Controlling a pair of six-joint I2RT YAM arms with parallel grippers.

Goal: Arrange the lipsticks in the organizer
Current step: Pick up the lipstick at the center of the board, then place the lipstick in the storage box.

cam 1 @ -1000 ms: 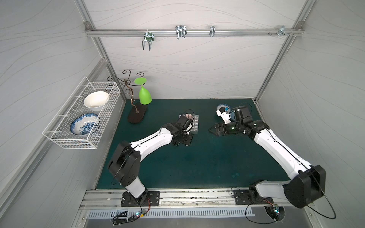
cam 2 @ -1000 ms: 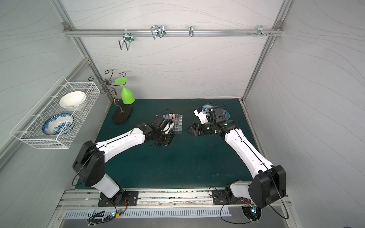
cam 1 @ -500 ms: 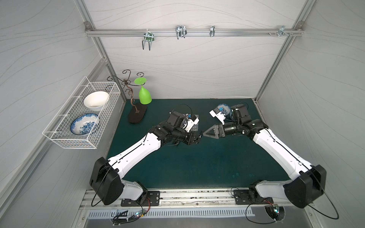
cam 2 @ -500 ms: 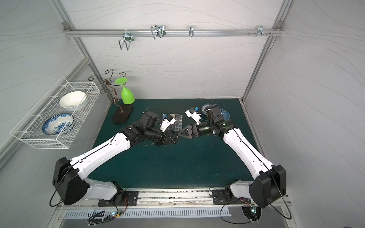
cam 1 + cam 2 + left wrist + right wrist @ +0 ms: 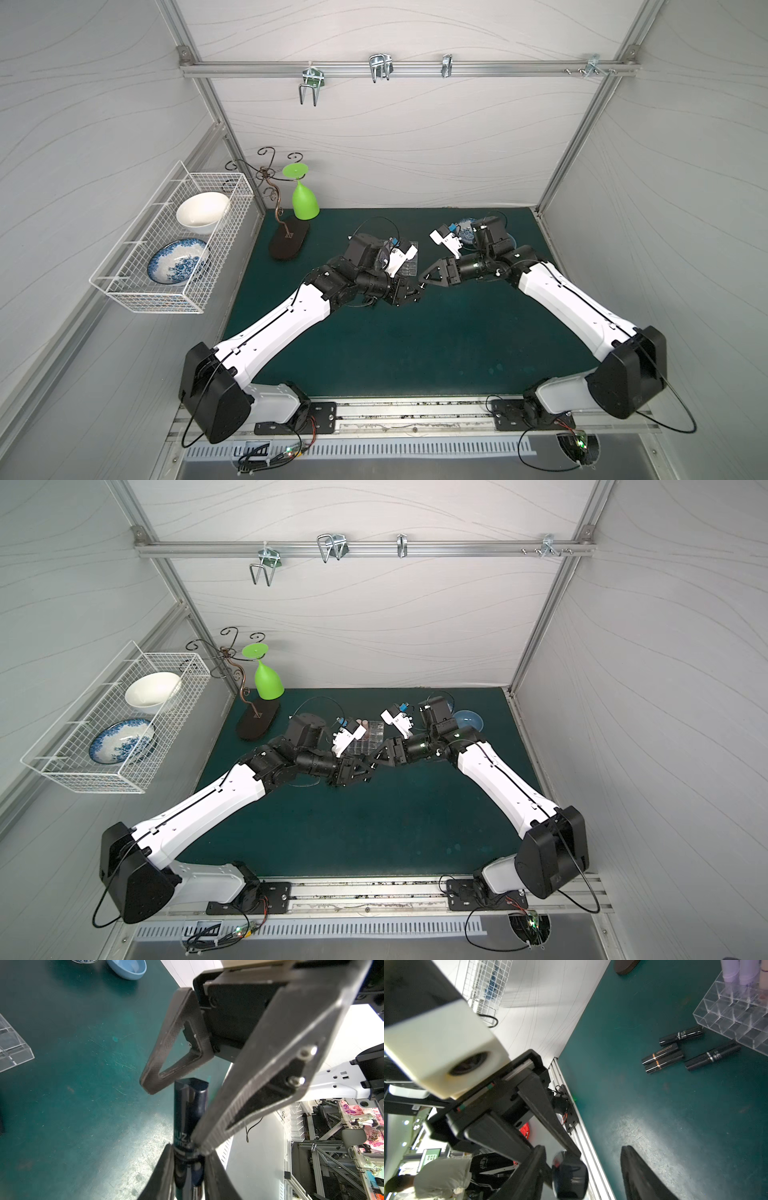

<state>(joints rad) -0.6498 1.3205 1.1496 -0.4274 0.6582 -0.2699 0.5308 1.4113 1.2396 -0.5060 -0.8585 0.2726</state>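
Four black lipsticks (image 5: 664, 1062) lie loose on the scuffed dark green surface (image 5: 415, 353), just beside the organizer (image 5: 737, 1012); one begins "LESS". Lilac tubes (image 5: 737, 970) stand in cells along one organizer edge. White walls (image 5: 374, 145) close three sides, and a broad green stretch runs from the organizer toward my bases. My left end effector (image 5: 188, 1151) is clamped on a fifth black lipstick (image 5: 190, 1105), lettered "HUZ", raised near the organizer. My right end effector (image 5: 582, 1148) stands open around its free end.
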